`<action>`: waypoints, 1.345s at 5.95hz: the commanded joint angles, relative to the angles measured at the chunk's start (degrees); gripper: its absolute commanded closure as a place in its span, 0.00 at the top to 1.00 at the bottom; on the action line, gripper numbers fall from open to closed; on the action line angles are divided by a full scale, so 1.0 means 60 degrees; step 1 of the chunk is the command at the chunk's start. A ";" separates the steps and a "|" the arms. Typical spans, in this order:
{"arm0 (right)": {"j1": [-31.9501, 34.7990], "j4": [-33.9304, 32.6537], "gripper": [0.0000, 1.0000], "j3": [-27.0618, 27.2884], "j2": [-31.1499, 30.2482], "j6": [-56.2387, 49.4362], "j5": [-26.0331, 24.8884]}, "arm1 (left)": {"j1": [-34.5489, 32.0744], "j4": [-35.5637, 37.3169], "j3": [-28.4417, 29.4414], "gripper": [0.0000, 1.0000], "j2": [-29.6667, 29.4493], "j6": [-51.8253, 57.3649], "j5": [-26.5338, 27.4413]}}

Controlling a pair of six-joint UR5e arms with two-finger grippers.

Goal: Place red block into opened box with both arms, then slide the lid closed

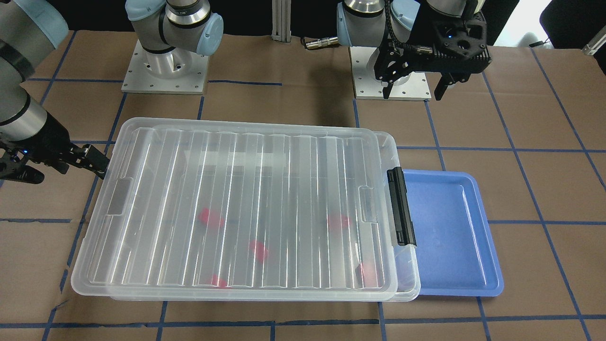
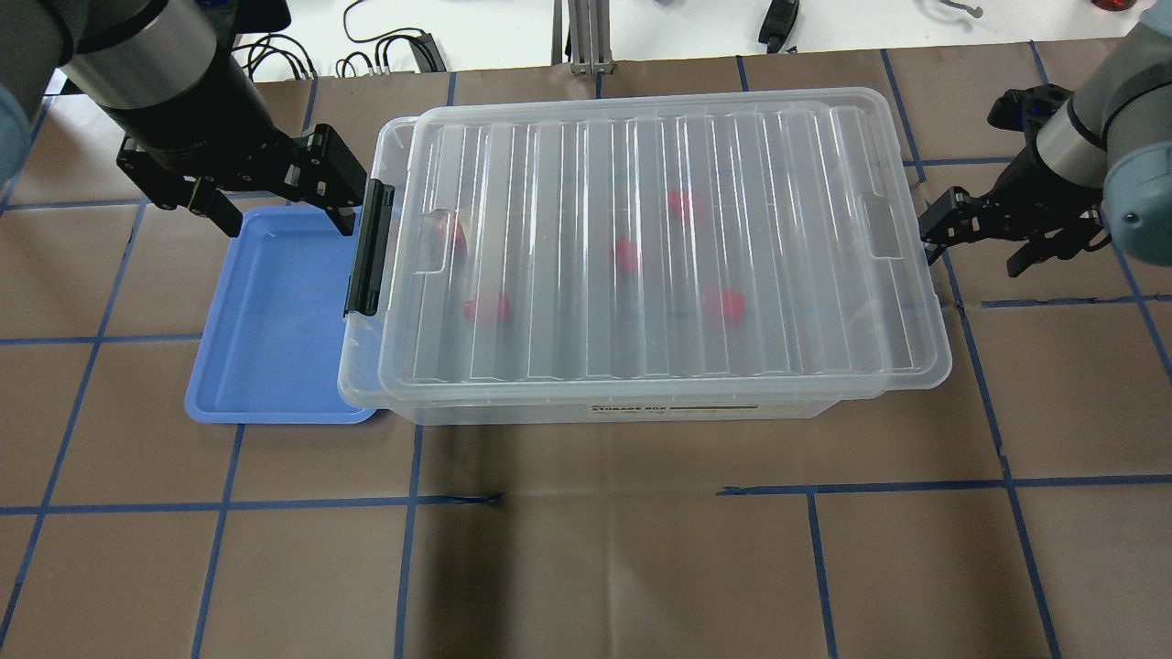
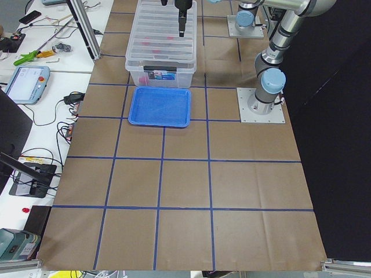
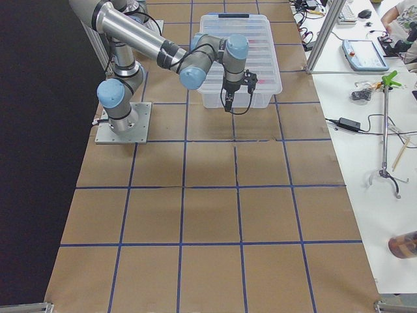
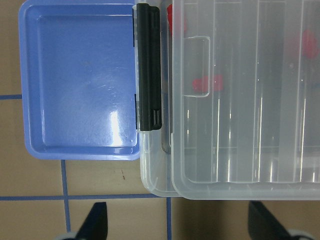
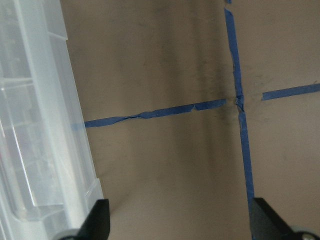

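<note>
Lid [image 2: 778, 275] almost fully over box [image 2: 549, 413], red blocks [image 2: 626, 254] inside

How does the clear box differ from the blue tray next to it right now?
The box is clear, the tray solid blue. The box is larger and deeper than the shallow tray. The box carries a ribbed lid over red blocks; the tray is uncovered. Both are rounded rectangular plastic, side by side on the table.
</note>
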 commanded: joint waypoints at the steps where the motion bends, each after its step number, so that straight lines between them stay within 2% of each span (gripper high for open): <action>1: 0.0265 0.0000 1.00 0.0008 -0.0007 0.0291 0.0018 | 0.0003 0.0000 0.0000 0.98 0.0000 0.0000 0.0000; 3: 0.0280 0.0029 1.00 -0.0370 -0.0210 0.0161 -0.0346 | -0.0011 0.0000 0.0000 0.98 0.0000 0.0000 0.0000; 4: 0.0396 0.0523 1.00 -0.0706 -0.0546 0.0175 -0.0580 | 0.0003 0.0000 0.0000 0.98 0.0000 0.0000 0.0000; 6: 0.0673 0.2304 1.00 -0.2151 -0.0885 0.0306 -0.0568 | 0.0003 0.0000 0.0000 0.98 0.0000 0.0015 0.0000; 8: 0.2219 0.3948 1.00 -0.3661 -0.0945 0.2126 -0.0582 | -0.0011 0.0000 0.0000 0.98 0.0000 0.0015 0.0000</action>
